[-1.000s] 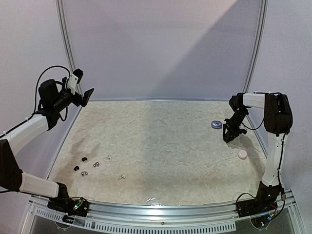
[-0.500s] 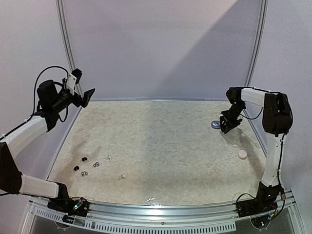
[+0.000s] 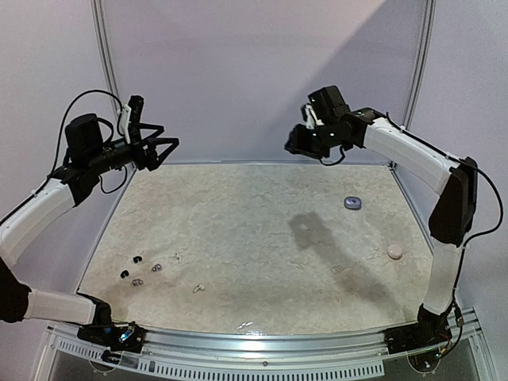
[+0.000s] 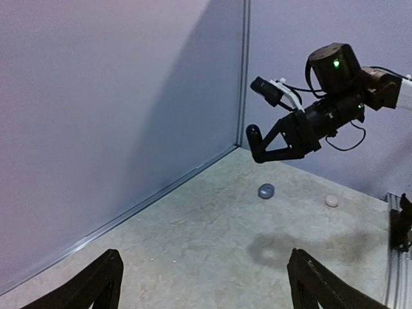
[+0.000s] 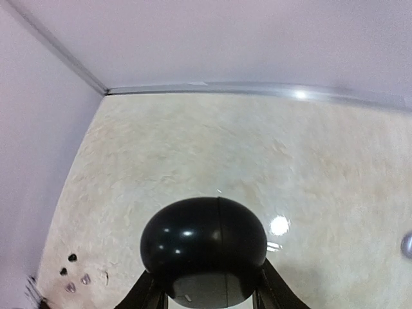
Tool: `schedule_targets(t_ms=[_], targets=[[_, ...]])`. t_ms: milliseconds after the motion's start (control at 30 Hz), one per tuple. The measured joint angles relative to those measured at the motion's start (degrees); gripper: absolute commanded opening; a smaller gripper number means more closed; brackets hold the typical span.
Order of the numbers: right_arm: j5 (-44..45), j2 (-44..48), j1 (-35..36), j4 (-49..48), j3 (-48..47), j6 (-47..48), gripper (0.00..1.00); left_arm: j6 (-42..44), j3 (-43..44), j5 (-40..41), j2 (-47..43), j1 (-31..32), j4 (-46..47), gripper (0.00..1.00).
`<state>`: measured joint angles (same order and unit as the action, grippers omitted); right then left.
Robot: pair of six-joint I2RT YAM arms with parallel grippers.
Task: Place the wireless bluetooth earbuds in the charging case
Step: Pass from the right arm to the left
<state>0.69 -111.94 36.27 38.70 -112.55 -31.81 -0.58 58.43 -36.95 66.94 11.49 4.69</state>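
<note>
Clamping the charging case [image 5: 203, 248], right gripper [image 3: 294, 145] hangs far from earbuds [image 3: 155, 267].

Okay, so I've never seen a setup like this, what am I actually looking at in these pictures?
Two robot arms bolted at the near edge of a table. One picture looks down from above; the others come from a camera on each wrist. Six tiny earbuds lie front left. A bluish puck and a pale puck, probably cases, sit on the right. The left tool is open and empty; the right tool grips a black oval case in the air.
</note>
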Motion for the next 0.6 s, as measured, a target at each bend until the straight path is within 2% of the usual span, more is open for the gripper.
schedule_targets(t_ms=[167,267,433,600], targets=[[11.78,4.07,15.39,-11.34,1.07,24.13,0.0,-2.69,5.11,-2.97,0.83,2.75,-4.26,0.89],[16.44,4.31,21.88,-17.42,1.77,37.31,0.0,-3.32,7.8,-4.7,1.68,5.35,-5.99,0.89],[20.41,2.97,25.27,-21.35,-1.25,52.98,0.0,-3.54,9.86,-7.34,2.05,9.64,-8.61,0.86],[23.12,0.26,26.01,-23.69,-5.99,62.62,0.0,-3.65,10.88,-6.84,2.62,12.37,-10.23,0.74]])
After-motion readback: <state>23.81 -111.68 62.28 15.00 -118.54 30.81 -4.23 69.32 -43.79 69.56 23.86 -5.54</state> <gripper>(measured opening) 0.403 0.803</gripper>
